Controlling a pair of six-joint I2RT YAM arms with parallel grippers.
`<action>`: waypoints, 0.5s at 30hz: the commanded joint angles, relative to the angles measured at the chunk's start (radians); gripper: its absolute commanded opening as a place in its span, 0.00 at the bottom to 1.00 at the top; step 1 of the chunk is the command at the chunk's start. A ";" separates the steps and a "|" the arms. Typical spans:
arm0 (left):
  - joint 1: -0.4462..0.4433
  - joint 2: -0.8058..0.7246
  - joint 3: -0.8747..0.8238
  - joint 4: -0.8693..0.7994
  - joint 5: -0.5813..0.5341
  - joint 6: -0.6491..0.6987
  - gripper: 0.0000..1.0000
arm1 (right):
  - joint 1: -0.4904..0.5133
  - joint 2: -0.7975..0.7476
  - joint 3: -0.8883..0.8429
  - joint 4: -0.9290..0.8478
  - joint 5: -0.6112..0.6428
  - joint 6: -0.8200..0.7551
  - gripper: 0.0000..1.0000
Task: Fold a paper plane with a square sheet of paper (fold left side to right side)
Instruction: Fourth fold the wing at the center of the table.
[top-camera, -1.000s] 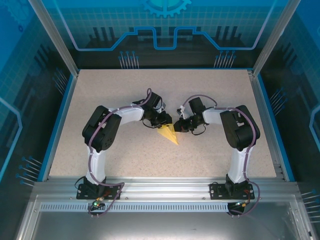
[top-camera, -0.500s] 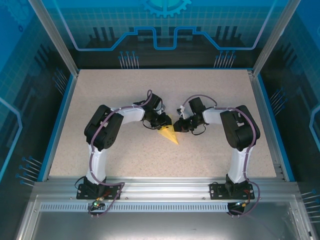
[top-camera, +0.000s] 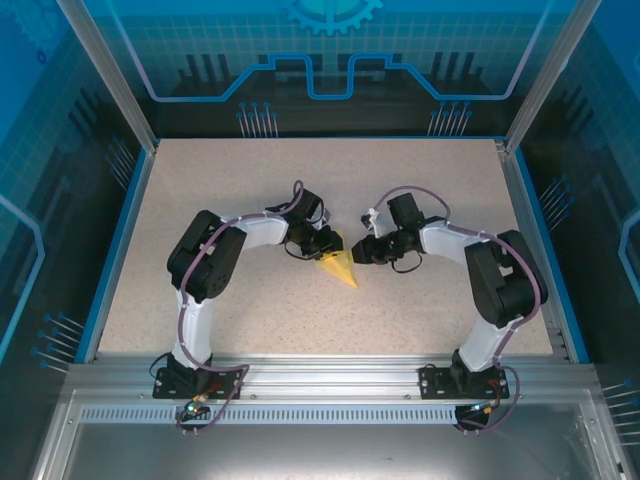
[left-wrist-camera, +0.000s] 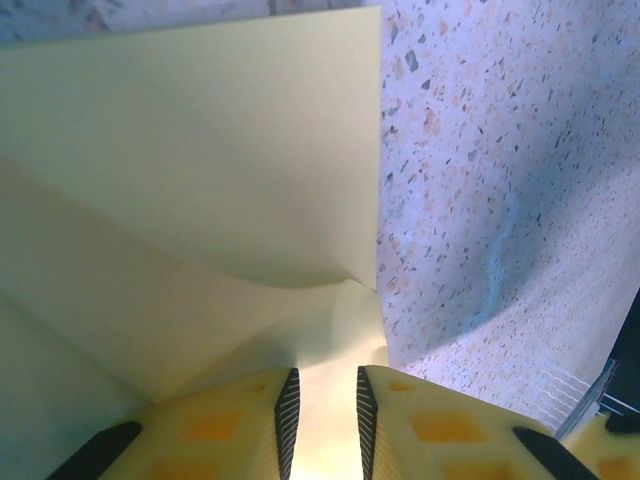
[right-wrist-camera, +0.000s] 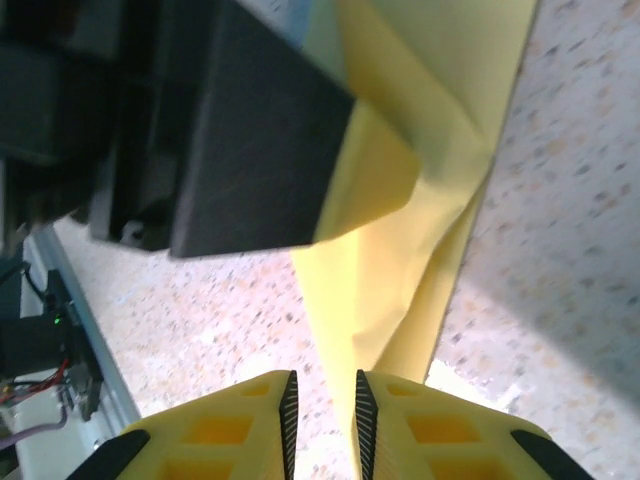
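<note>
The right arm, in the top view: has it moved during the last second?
Yes. The right arm swung its elbow outward, nearer the table's blue right rim; the right pincer shifted only slightly the same way.

Speckled beige tabletop (top-camera: 250, 190) (blue-edged), translucent blue panel walls (top-camera: 50, 170), aluminium rail (top-camera: 330, 368) in front.

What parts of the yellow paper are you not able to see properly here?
Top view: the yellow paper is tiny, its far end under the left gripper; creases too small to read.
Left wrist view: picture edges cut the paper off; whether the fingers pinch it or hover over it is unclear.
Right wrist view: the left gripper's dark, blurred body covers the paper's upper left.
</note>
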 joint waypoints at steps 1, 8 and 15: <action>-0.011 0.036 -0.041 -0.049 -0.055 0.005 0.27 | 0.037 -0.007 -0.041 -0.016 -0.086 0.025 0.24; -0.009 0.031 -0.040 -0.057 -0.059 0.010 0.27 | 0.085 0.063 0.007 -0.032 -0.057 0.016 0.24; -0.011 0.029 -0.040 -0.064 -0.067 0.013 0.27 | 0.091 0.105 0.025 -0.106 0.003 -0.015 0.24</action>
